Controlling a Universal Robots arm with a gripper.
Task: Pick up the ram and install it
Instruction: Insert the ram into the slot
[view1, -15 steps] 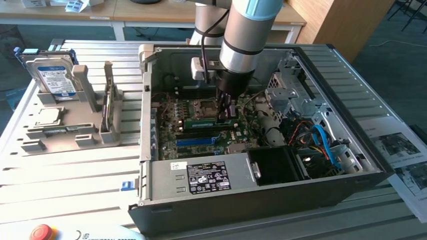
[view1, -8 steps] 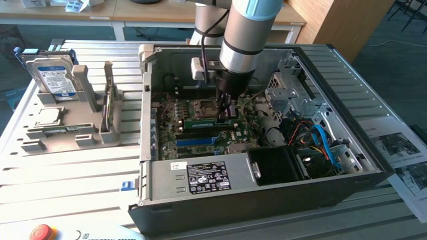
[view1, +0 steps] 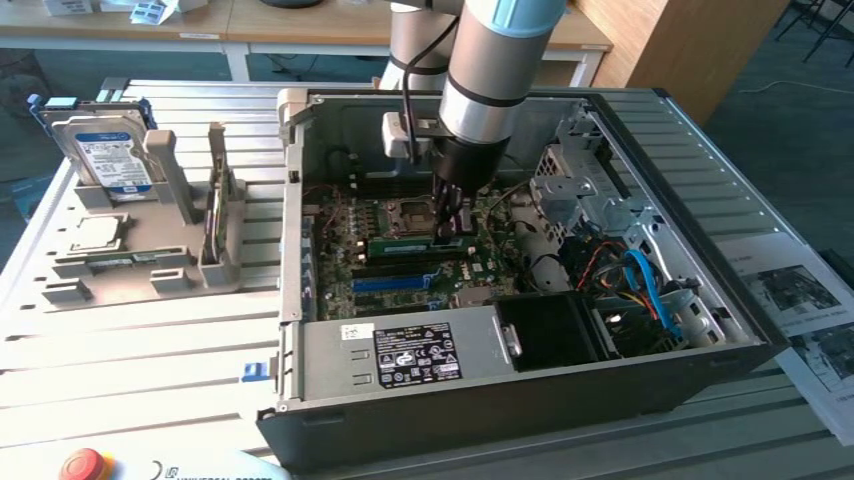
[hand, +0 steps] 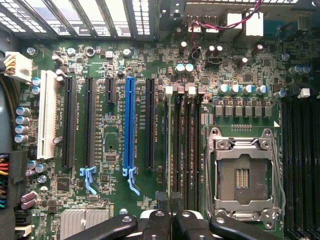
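**Inspector A:** State of the jaws?

**Inspector B:** The gripper (hand: 170, 202) has its jaws drawn nearly together, pinching the ram (view1: 407, 243) by its top edge. The stick stands on edge directly beneath them.

**Inspector A:** Its alignment?

**Inspector B:** Long axis runs along the memory slots (hand: 187, 145), beside the CPU socket (hand: 243, 175) and parallel to the blue slot (hand: 130, 125). Grip sits toward one end. Seating: cannot tell.

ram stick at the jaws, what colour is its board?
Green. The ram shows best in the exterior view.
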